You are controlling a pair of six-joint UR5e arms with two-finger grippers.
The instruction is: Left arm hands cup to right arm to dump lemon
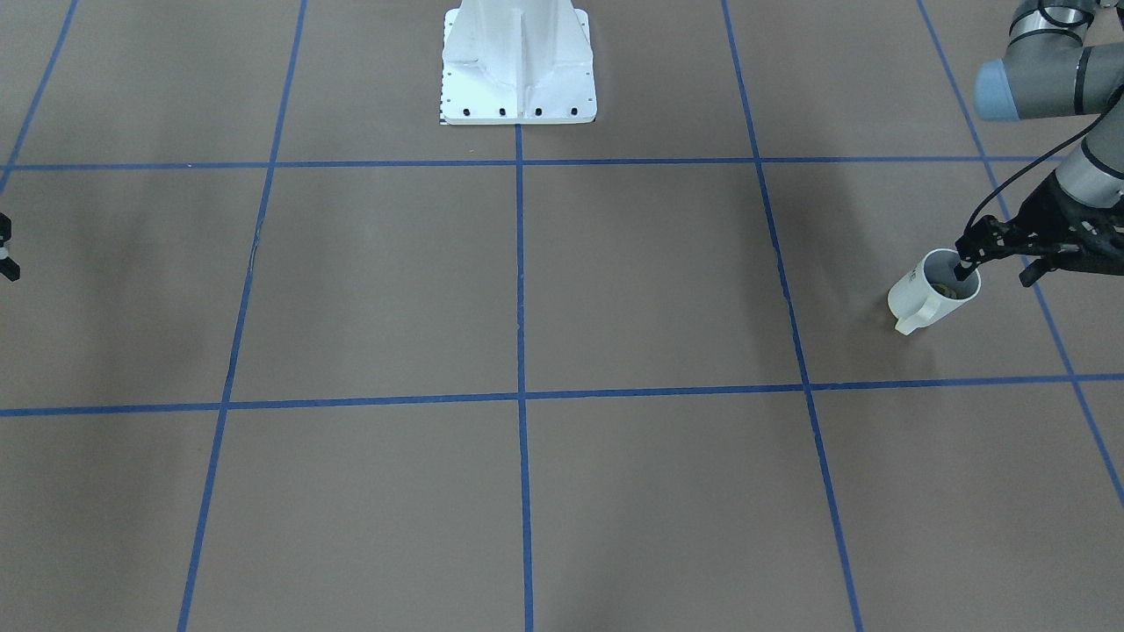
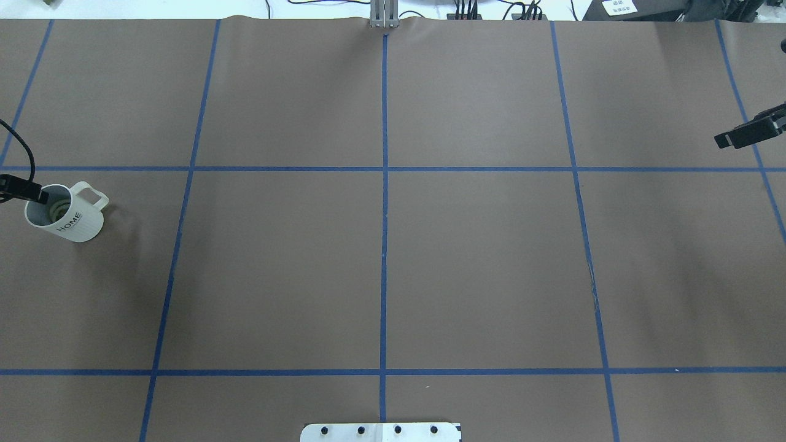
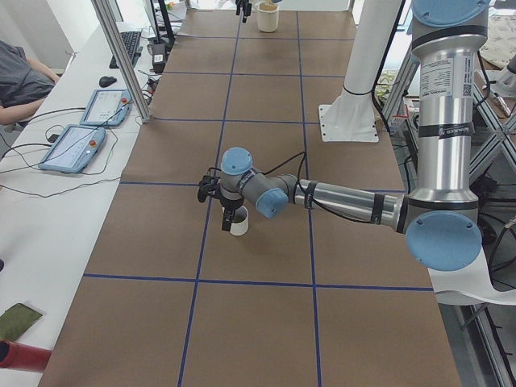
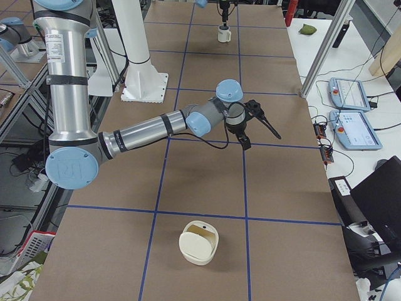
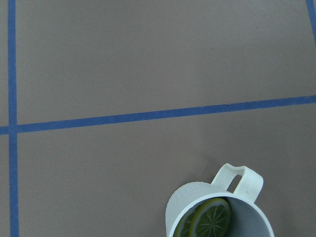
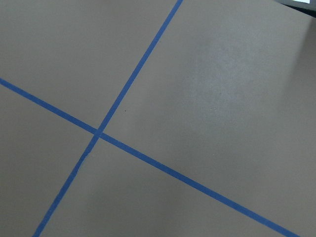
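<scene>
White, with HOME in black letters on its side, the mug (image 2: 78, 224) stands on the brown paper table cover (image 2: 479, 264) at the far left edge of the overhead view, just under the upper blue tape line (image 2: 288, 168). In the front-facing view it is at middle right. Its loop handle (image 2: 93, 195) points to the upper right in the overhead view, away from the arm.

Inside the mug, the left wrist view shows a yellow-green lemon slice (image 5: 205, 220) with radial lines. The slice leans on edge against the greyish inner wall, below the rim. A second green slice shows beside it in the mug.

The left gripper (image 1: 973, 262) comes in from the right edge of the front-facing view. One black finger dips into the mug's mouth right at the rim. The jaws stand spread around the wall and do not pinch it yet.

The right gripper (image 4: 262, 142) hovers over bare paper at the upper right of the overhead view, well apart from the mug. Its two fingers are spread apart and hold nothing.

In the lower middle of the right-side view, a cream round tub (image 4: 195, 252) sits on the paper. Its inside is too unclear to say what it holds.
</scene>
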